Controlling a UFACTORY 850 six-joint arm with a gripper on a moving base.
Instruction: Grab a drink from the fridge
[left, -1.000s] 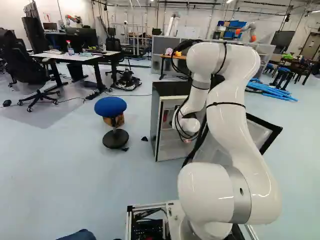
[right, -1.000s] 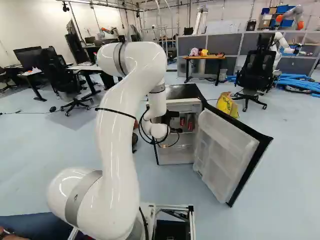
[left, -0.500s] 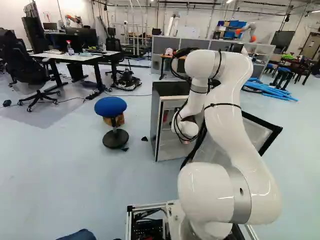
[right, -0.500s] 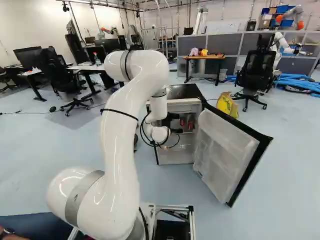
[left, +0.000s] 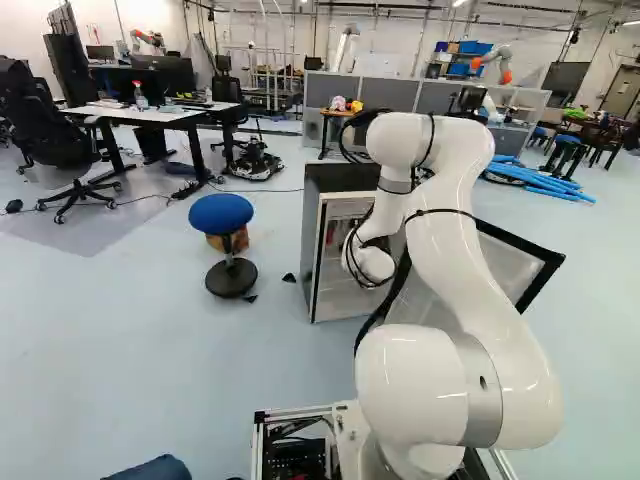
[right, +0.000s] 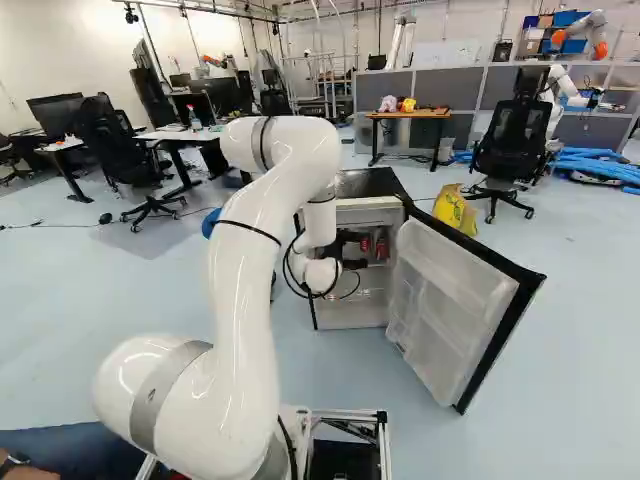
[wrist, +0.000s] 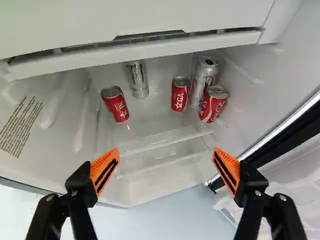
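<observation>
Gripper: the black two-fingered gripper (right: 360, 250) was at the open front of the fridge. In the wrist view its orange pads (wrist: 104, 171) stood wide apart, with nothing held between them.
Arm: the white jointed arm (right: 245, 320) rose from its base and bent down toward the fridge, black cables looping beside its wrist.
Fridge: the small fridge with a black top (right: 366, 182) and pale interior stood on the light blue floor (left: 150, 350).
Door: the black-edged door with a white, shelved inner face (right: 450, 305) was swung wide open.
Drinks: five cans stood inside, ahead of the gripper and apart from its fingers. Farthest from the door was a red can with a silver top (wrist: 115, 103); next came a plain silver can (wrist: 138, 80), then a second red can (wrist: 180, 94). Nearest the door were a tall silver-and-red can (wrist: 204, 79) and, just in front of it, a red-and-white can (wrist: 213, 104).
Panel: a white horizontal panel (wrist: 150, 52) spanned the interior above the cans.
Stool: a stool with a round blue seat (left: 221, 211) stood near the fridge in the left base view.
Bag: a yellow bag (right: 455, 210) lay beyond the door.
</observation>
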